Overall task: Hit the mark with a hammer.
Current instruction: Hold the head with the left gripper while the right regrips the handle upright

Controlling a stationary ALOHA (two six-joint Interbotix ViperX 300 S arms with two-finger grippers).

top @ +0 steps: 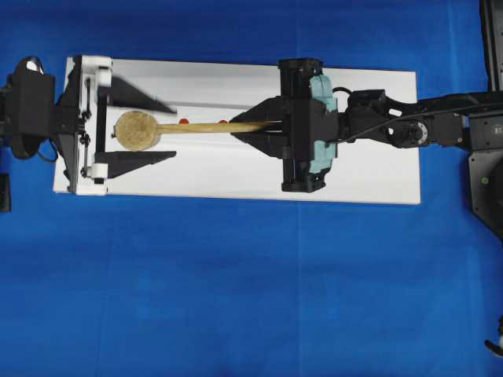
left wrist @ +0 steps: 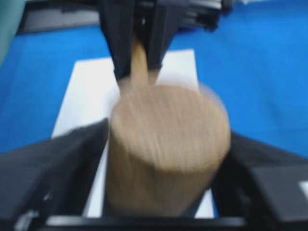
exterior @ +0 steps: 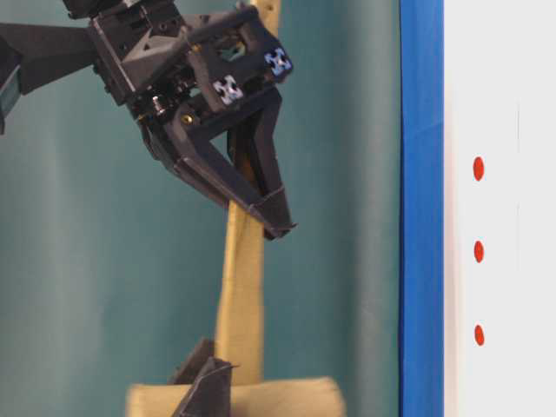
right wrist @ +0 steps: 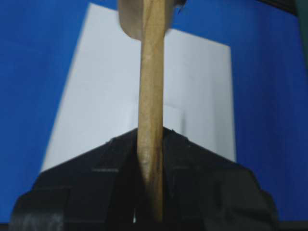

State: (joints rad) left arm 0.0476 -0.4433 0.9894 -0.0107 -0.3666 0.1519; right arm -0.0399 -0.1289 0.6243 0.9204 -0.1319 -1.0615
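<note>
A: Two grippers on one tool, so we log from the left. We see the left gripper with its fingers spread wide either side of the mallet head; the overhead view shows a gap to the head on both sides, so we count it as released there, holding nothing.

B: Agreed. We place the hammer above the white board, head at the left, handle running straight rightward. We see red marks on the board just beside the handle line.

A: At the right, we note the right gripper with fingers clamped on the far end of the handle; the right wrist view shows the handle pinched between them and leading away toward the head.

B: So, in our reading, the long axis runs left to right between the arms, and only the right arm has the tool. We judge the strike turns on that: swinging the head down onto a mark from the handle end. The blue worktop lies around the board.
</note>
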